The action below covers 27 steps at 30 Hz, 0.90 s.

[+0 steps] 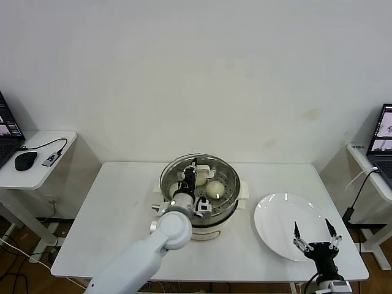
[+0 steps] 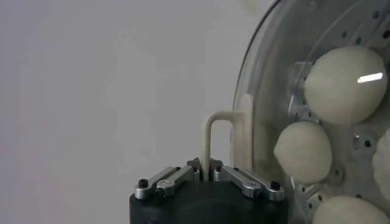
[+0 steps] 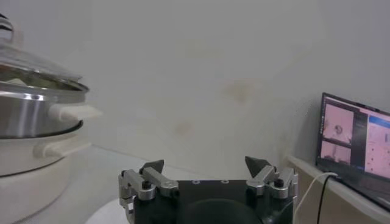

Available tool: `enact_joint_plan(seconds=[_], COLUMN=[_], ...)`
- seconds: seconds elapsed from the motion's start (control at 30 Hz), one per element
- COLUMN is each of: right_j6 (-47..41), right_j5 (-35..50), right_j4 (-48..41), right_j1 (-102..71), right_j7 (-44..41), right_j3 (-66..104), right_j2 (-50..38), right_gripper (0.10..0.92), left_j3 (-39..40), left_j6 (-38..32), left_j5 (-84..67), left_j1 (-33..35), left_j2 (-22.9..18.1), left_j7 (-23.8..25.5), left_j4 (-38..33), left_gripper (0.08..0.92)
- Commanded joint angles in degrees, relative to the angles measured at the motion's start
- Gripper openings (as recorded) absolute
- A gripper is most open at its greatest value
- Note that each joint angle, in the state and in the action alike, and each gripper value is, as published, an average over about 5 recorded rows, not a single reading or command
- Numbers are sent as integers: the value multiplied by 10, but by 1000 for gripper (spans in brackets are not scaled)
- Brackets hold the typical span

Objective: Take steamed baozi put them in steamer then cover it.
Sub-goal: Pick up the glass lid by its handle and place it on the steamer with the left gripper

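Nearest, over the near edge of the white plate (image 1: 278, 229): right hand (image 1: 315, 235), idle, fingers spread wide, gripping nothing. Plate bare, no buns left on it. Farther in, mid-desk (image 1: 110, 214): left hand (image 2: 207, 173) pressed together on the white handle (image 2: 219, 143) of the glass lid (image 2: 268, 73), lid held just above the rim of the steamer (image 1: 199, 190). Through the glass in the left wrist view, steamed baozi (image 2: 344, 85) resting on the perforated tray, four of them by the look of it, two partly cut off at the edge. Judged nearly finished: buns loaded, cover not yet seated; only lowering it onto the rim, letting go of the handle and pulling clear still to do.
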Motion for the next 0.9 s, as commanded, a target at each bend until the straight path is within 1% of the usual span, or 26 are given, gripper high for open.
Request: enact_joint_plan(seconds=[0.03, 0.2, 0.9], right_j6=[2, 3, 3], right_j5=[-2, -3, -7], right_j4=[-1, -2, -3], right_j1=[-1, -1, -1], right_j7=[0, 0, -1], right_j3=[0, -1, -4], right_j2=[0, 1, 2], right_gripper=[823, 823, 823], left_j3=[9, 7, 6], left_j6=[1, -1, 0], left_j5=[20, 23, 21], left_j1=[-5, 1, 8], left_j2=[-19, -23, -15], left_j7=[1, 0, 10], left_j4=[27, 27, -4], left_gripper=[148, 148, 148])
